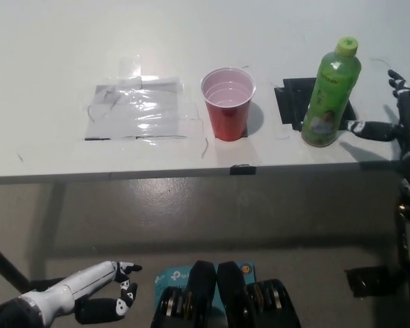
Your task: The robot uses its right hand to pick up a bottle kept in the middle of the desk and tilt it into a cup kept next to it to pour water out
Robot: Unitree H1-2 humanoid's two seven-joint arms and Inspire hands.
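Observation:
A green bottle with a lime cap stands upright on a black patch near the desk's right front. A red cup stands upright to its left, a hand's width away. My black right hand is open over the desk's right edge, fingers spread toward the bottle, one fingertip close to its lower side but apart from it. My white left hand rests low at the lower left, below the desk, holding nothing.
The white desk has a clear plastic sheet taped down left of the cup. A small black clip sits on the desk's front edge. Grey floor lies below, with a dark object at the lower right.

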